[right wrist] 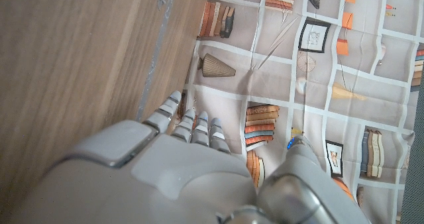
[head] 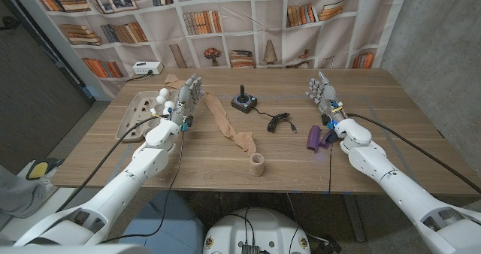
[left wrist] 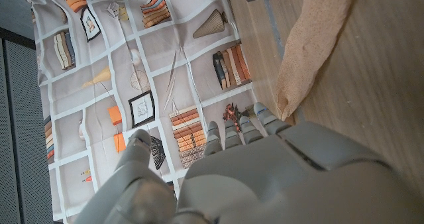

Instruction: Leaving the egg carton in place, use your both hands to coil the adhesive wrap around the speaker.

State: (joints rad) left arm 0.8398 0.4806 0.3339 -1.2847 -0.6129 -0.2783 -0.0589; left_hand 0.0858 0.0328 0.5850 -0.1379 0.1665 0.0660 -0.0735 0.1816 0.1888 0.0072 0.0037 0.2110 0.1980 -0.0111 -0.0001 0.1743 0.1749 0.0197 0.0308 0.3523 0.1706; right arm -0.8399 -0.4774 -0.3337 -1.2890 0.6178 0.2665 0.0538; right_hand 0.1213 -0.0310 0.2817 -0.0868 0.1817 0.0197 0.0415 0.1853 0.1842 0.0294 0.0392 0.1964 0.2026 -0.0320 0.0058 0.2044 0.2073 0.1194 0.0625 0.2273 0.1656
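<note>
You are holding both hands up with fingers spread, grasping nothing: left hand (head: 186, 98) at centre left of the frame, right hand (head: 325, 93) at centre right. The wrap (head: 228, 126) is lying unrolled down the middle of the counter (head: 391, 134), its roll end (head: 258, 164) at lower centre. I cannot pick out a speaker for certain; the egg carton (head: 137, 113) is sitting at far left. Start by pinching the wrap's near end with the left fingers. The left wrist view is showing the wrap's (left wrist: 311, 38) frayed tip beside the hand (left wrist: 265, 177).
</note>
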